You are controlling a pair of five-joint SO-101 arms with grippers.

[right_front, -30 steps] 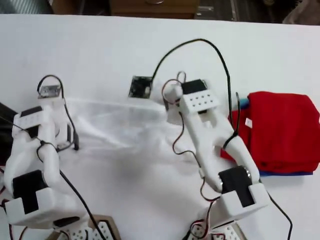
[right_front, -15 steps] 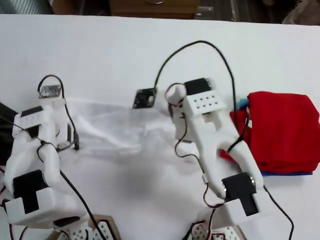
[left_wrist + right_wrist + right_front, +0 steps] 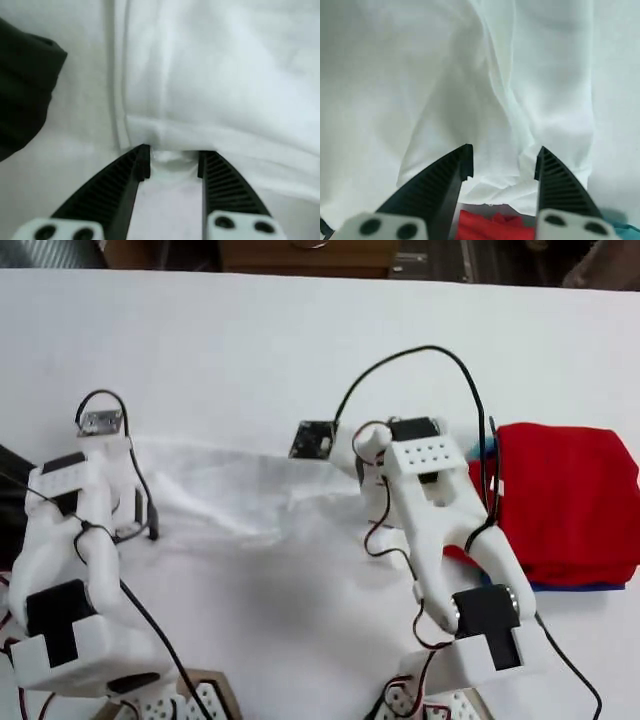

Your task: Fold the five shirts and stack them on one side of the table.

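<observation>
Left gripper (image 3: 172, 162): is pinching one edge of the white shirt (image 3: 250, 490), jaws narrow with a bunch of hem between them; judged to be anchoring that side.
Right gripper (image 3: 502, 167): is open over the opposite edge, jaws apart above loose cloth, just beside the stack; judged to be positioning for a fold.
White shirt: is lying spread on the table (image 3: 300, 330) between the two arms.
Stack: red shirt (image 3: 570, 500) is resting on blue shirt (image 3: 570, 587) beside the right arm, serving as the finished pile.
Count: five shirts are showing (one white, one red, one blue, one teal, one black); two grippers, one engaged.
</observation>
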